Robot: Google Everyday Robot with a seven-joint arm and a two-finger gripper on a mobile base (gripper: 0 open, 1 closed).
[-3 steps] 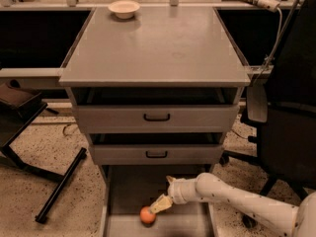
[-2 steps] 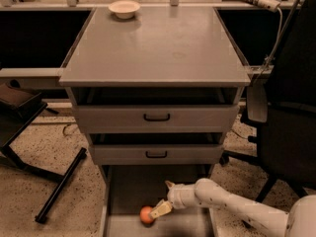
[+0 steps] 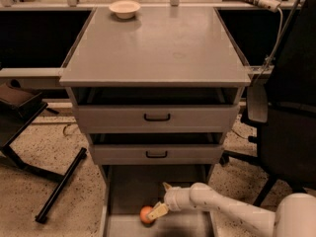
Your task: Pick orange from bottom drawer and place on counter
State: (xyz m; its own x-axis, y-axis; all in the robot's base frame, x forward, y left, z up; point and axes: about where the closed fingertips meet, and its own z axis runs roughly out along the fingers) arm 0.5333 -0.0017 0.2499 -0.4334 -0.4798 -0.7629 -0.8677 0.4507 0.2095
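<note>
My hand (image 3: pixel 162 199) is low in the bottom drawer (image 3: pixel 129 191), spread wide, with its near finger just touching the orange (image 3: pixel 146 215) on the drawer floor. I should shift left until the orange sits between both fingers, then close gently so it can't roll
</note>
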